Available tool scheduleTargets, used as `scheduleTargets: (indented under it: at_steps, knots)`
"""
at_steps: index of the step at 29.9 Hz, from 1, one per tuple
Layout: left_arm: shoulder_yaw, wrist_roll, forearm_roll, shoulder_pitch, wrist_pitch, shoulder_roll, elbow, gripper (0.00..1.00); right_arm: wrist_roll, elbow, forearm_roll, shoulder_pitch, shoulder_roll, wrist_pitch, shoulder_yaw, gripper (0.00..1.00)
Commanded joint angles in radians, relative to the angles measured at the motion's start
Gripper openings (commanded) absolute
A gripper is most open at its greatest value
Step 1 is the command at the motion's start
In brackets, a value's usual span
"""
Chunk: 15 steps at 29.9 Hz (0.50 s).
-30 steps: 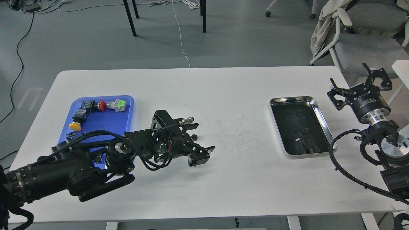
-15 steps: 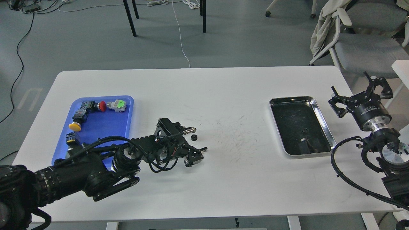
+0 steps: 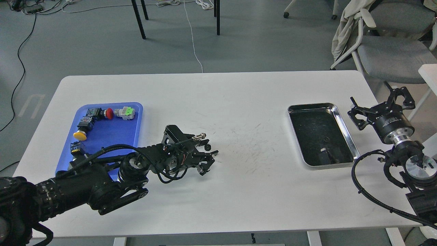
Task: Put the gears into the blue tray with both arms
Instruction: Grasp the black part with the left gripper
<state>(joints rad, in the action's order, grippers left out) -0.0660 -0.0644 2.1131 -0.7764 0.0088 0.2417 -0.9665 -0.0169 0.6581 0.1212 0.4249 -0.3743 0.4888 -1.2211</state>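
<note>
Head view, white rectangular table point(image 3: 239, 191), entries run near to far

Left arm: black jointed arm enters from the near-left corner and lies low over the tabletop, reaching right. Left gripper point(image 3: 209, 155) is at its far end, left of table centre; the two fingers are closing, the gear between them. One finger point(image 3: 209, 165) points down toward the table surface

Gear: one tiny black round toothed disc point(image 3: 207, 147) sits on the bare table between the two fingertips of the left gripper; contact cannot be told. It is outside the blue tray, to the tray's right

Right arm: black arm with silver metal rings comes in from the near-right edge. Right gripper point(image 3: 379, 107) is raised just right of the shiny steel tray with dark bottom point(image 3: 344, 127), fingers spread wide, holding nothing

Steel tray, right half of table: empty, with only reflections on its floor near the near end

Shallow rectangular blue plastic tray point(image 3: 112, 133), left half of table, near end partly hidden by the left arm. Inside: yellow-cap push-button point(image 3: 80, 135) at the left side, red-cap push-button point(image 3: 109, 113) and green-and-grey switch point(image 3: 125, 112) along the far edge

Beyond the table: grey floor, grey office chair point(image 3: 385, 51) at far right
</note>
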Motion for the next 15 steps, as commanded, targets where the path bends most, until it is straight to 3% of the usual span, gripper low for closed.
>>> scheduleTargets:
  at_steps: [1, 3, 8, 15]
  knots:
    - [0.000, 0.000, -0.019, 0.000, -0.001, 0.001, 0.000, 0.16, 0.000, 0.000, 0.000, 0.000, -0.001, 0.000, 0.002, 0.98]
    - [-0.002, -0.006, -0.030, 0.000, -0.001, 0.004, 0.000, 0.10, 0.000, 0.000, 0.000, 0.000, 0.000, 0.000, 0.002, 0.98]
    - [-0.006, -0.014, -0.093, -0.004, 0.005, 0.013, -0.027, 0.08, 0.000, 0.002, 0.000, -0.003, 0.000, 0.000, 0.002, 0.98]
    - [-0.025, -0.008, -0.154, -0.133, -0.007, 0.160, -0.208, 0.08, 0.000, 0.003, 0.000, -0.002, -0.003, 0.000, 0.000, 0.98]
